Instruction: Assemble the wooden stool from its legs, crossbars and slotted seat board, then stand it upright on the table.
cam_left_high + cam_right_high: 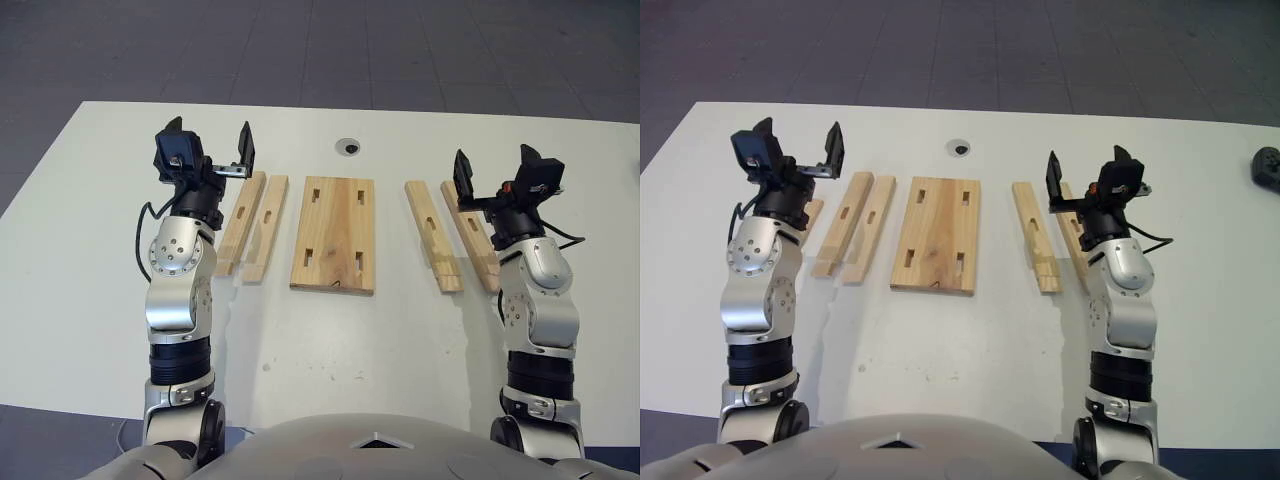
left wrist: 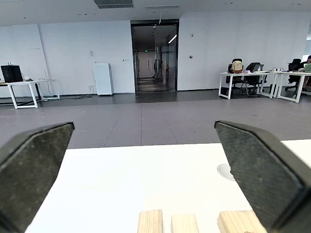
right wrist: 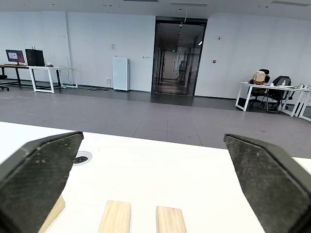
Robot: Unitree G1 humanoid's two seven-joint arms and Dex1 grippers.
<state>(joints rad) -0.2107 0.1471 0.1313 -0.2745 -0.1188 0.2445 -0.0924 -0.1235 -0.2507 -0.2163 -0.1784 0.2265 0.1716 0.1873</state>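
**A:** Head cam, left eye. What've we got?

**B:** Seat board [image 1: 334,232] lies flat mid-surface [image 1: 330,350], four slots facing up. Left pair of slotted bars [image 1: 267,225] lies just beside it on one side, right pair of slotted bars [image 1: 432,235] on the other. Can't tell legs from crossbars here. Nothing's joined yet imo, so we're at the very start. Left pincer [image 1: 210,138] hangs over the far end of the left pair, spread wide and empty. Right pincer [image 1: 495,160] is the same over the right pair.

**A:** Right eye add anything?

**B:** One more wooden piece [image 1: 813,213] beside my left forearm, mostly hidden.

**A:** Left wrist?

**B:** Fingers [image 2: 34,170] well apart, nothing between them. Bar ends [image 2: 149,221] sit below the gap, cable hole [image 2: 226,171] farther out.

**A:** Right wrist?

**B:** Fingers [image 3: 36,170] wide too, with two bar ends [image 3: 114,217] under the gap.

**A:** So how do I do the pick well?

**B:** I'd take one bar only. The two in each pair lie close together with a clear gap between them, so a wide grab prob catches both. I'd turn the wrist to close across the bar's width and come down near its middle so it won't tip. I'd go for the outer bar first, since there's free room beside it. I'd also keep the notched end free, as I reckon that's what goes into a board slot.
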